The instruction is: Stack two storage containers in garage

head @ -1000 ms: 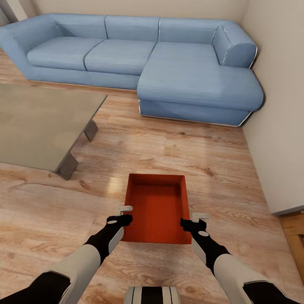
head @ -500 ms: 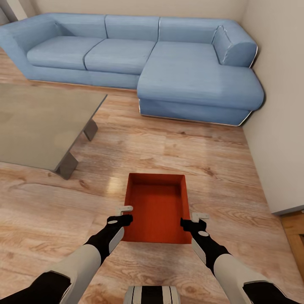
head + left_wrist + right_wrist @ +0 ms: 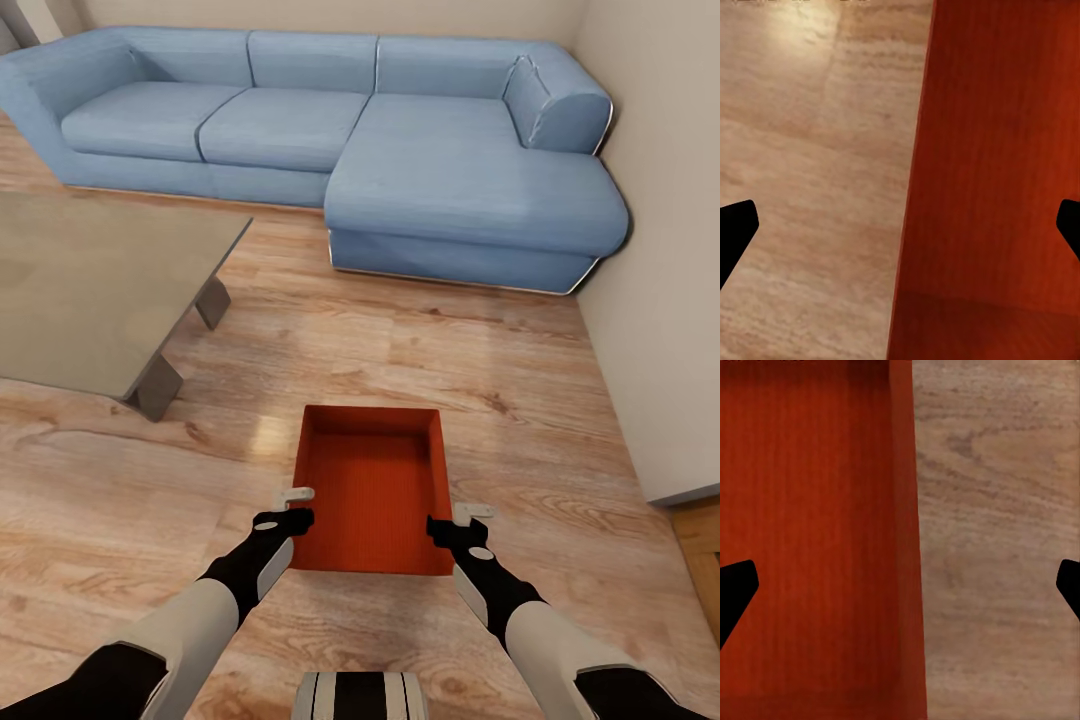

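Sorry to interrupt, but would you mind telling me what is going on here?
In the living room, a two-armed robot reaches down to a red-orange storage container on the wood floor. The left claw and right claw are open, each straddling one long wall, neither clamped. A blue sofa and low table stand beyond.

Both arms have pale grey-white forearm shells that run into matte black wrist sections, and darker black segments show at the upper arms near the frame's lower corners. The left gripper and the right gripper each end in small light grey, flat fingers mounted on black housings. In the wrist views the fingers appear as plain black pointed wedges. A grey-and-black striped trunk part sits at bottom centre.
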Available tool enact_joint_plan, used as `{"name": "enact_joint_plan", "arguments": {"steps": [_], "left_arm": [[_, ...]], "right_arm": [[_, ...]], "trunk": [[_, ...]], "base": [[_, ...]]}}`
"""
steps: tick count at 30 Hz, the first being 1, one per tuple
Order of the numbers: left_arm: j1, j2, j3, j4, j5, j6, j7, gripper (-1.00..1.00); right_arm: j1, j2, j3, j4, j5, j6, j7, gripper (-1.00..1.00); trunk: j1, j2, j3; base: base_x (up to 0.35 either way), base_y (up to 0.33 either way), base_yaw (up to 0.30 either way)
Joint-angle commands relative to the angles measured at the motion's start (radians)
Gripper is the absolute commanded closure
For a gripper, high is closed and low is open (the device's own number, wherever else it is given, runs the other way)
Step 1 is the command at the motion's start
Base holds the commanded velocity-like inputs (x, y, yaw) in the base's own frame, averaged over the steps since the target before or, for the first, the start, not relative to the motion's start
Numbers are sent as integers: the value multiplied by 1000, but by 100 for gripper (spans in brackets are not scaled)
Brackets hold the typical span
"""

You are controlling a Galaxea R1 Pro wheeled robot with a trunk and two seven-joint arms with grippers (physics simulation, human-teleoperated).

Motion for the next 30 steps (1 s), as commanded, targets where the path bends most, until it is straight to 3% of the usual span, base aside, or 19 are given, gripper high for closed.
{"name": "enact_joint_plan", "arguments": {"steps": [1,9,25,30], "left_arm": [[0,1,-9,-2,9,5,7,-100],[0,2,-7,-3,9,5,7,-100],[0,4,-8,-3,7,5,7,-100],[0,4,-8,-3,7,5,7,-100]], "right_arm": [[-1,0,7,1,-8,-5,-5,-100],[-1,0,8,1,-7,-8,-5,-100],[-1,0,8,1,-5,-8,-5,-100],[-1,0,8,1,-5,-9,-5,-100]], "trunk": [[0,0,-1],[31,-56,-26],[31,-56,-26],[42,-77,-35]], "base": [[0,0,0],[0,0,0],[0,0,0],[0,0,0]]}}
